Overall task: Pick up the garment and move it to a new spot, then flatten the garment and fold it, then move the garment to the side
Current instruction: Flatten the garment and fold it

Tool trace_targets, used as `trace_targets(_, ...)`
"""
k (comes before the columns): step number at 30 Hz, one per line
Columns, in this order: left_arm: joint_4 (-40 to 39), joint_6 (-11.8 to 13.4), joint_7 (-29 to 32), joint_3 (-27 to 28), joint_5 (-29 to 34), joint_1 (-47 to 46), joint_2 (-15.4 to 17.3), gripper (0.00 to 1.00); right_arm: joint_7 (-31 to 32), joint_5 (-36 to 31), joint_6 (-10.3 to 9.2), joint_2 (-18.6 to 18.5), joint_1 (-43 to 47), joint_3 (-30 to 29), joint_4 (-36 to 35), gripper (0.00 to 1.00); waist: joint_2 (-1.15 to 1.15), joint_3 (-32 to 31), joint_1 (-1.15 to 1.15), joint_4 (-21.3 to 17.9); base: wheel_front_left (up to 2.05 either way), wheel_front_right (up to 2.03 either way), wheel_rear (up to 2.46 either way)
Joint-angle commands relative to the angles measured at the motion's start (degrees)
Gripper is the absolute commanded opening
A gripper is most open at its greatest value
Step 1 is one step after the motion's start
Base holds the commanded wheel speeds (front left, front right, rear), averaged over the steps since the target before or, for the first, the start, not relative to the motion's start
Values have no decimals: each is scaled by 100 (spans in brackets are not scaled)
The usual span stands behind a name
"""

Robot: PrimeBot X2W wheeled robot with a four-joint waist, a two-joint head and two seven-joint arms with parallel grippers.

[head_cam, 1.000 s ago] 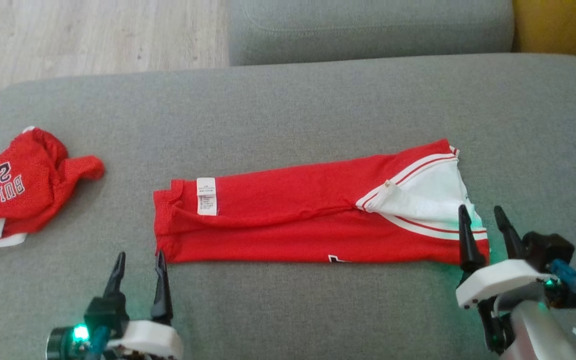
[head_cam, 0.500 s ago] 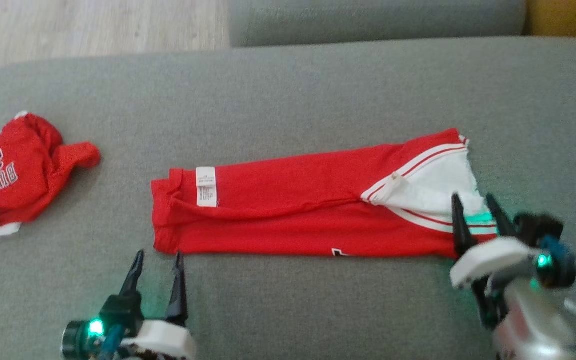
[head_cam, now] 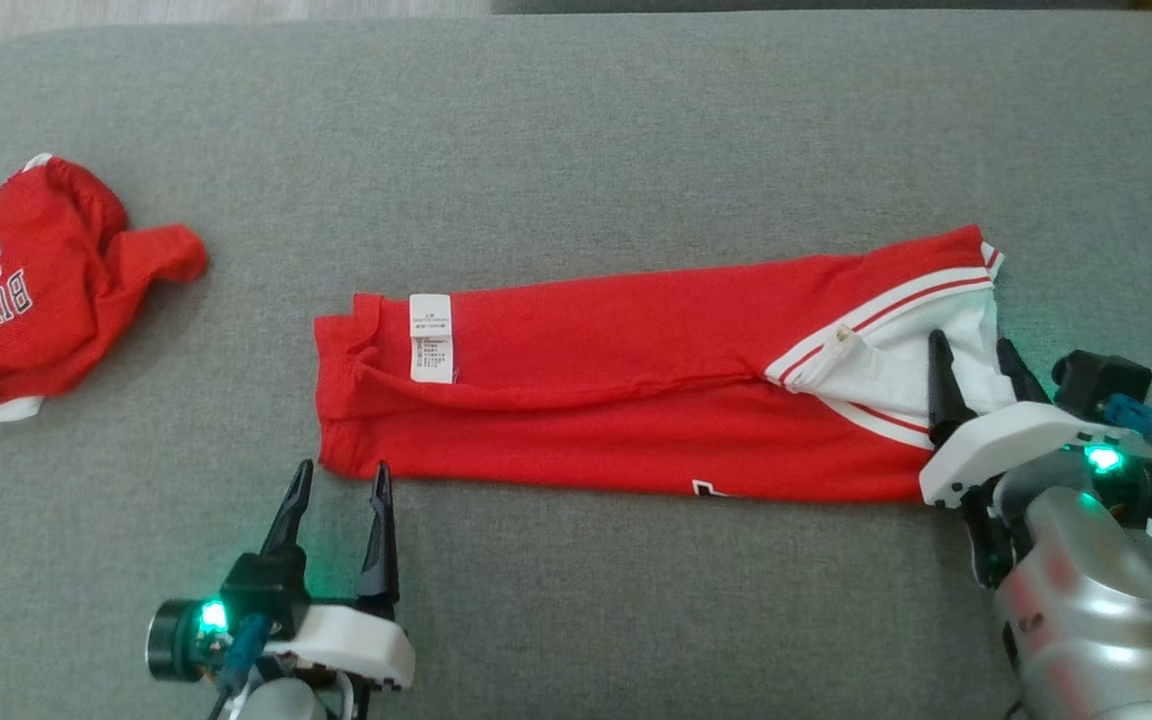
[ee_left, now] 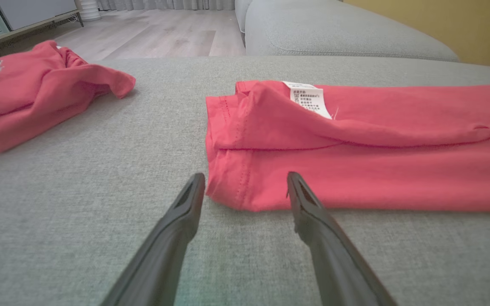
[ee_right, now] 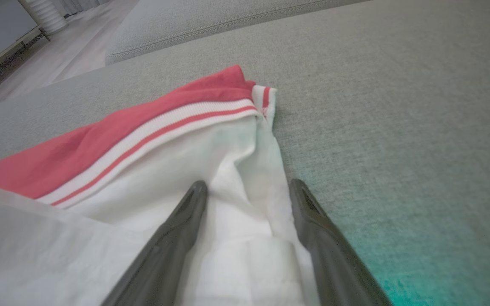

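Upper left of the head view: a crumpled red mesh jersey with black-and-white lettering (head_cam: 26, 290) lay bunched at the frame's edge, well apart from the work.
Lower left: the left gripper (head_cam: 342, 468) held its two dark fingers spread, with nothing between them. Its tips were just short of the band's near left corner. In the left wrist view (ee_left: 246, 178) that hemmed corner sat right in front of the gap.
Centre: the long red garment (head_cam: 616, 390), doubled lengthwise into a narrow band, stretched across the grey fabric sofa cushion (head_cam: 576, 130). A white care label (head_cam: 431, 337) showed near its left end.
Centre right: a white panel edged with red-and-white striped trim (head_cam: 886, 350) lay exposed at the band's right end.
Lower right: the right gripper (head_cam: 970, 342) also stood with fingers parted, poised at that white panel (ee_right: 248, 185). Whether the tips touched the cloth could not be told.
Step in hand: folding, by the look of it. The lengthwise fold seemed done and both arms were lined up at opposite ends.
Next move: probably the right claw must close on all layers at its end, then one end be carried over the other without dragging the band askew.
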Motion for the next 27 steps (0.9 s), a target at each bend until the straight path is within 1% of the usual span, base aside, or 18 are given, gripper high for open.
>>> trace_targets(1,-135,30,-55,182,-19,-196,18,100,138,2,-4,45,226,123,276,87,0,-9,0,-21,0,0,0)
trace_targets(2,-128,27,-55,187,-14,-195,18,100,161,36,-4,58,216,132,352,53,0,-14,0,-35,0,0,0)
trace_targets(3,-122,29,-55,187,-13,-192,18,100,195,80,-4,76,204,168,417,0,0,-22,0,-49,0,0,0)
trace_targets(5,-111,36,-55,179,-19,-194,18,100,261,226,-4,107,178,225,513,0,0,-33,0,-72,0,0,0)
trace_targets(9,-92,42,-55,160,-38,-214,17,100,172,360,-4,102,133,335,513,0,0,-51,0,-100,0,0,0)
trace_targets(12,-76,36,-55,148,-56,-222,17,100,-22,439,-4,-69,75,334,406,0,0,-88,0,-120,0,0,0)
trace_targets(16,-61,41,-55,132,-83,-171,17,100,-166,469,-4,-465,24,52,74,0,0,-197,0,-144,0,0,0)
trace_targets(18,-52,40,-55,130,-92,-124,17,100,-177,391,-4,-661,38,-120,-312,0,0,-255,0,-161,0,0,0)
trace_targets(20,-43,34,-55,123,-100,-81,17,100,-180,335,-4,-692,121,-213,-874,0,0,-312,0,-174,0,0,0)
trace_targets(21,-39,33,-55,114,-111,-59,17,100,-180,286,-4,-668,196,-161,-1177,0,0,-350,0,-176,0,0,0)
trace_targets(23,-45,19,-55,83,-135,-23,17,100,-181,378,-4,-506,364,13,-1743,0,0,-401,0,-168,0,0,0)
trace_targets(26,-58,15,-55,44,-172,9,17,100,-182,617,-4,-268,623,494,-2459,0,0,-457,0,-125,0,0,0)
trace_targets(27,-53,8,-55,-18,-181,4,17,100,-182,840,-4,-149,769,897,-2787,0,0,-478,0,-51,0,0,0)
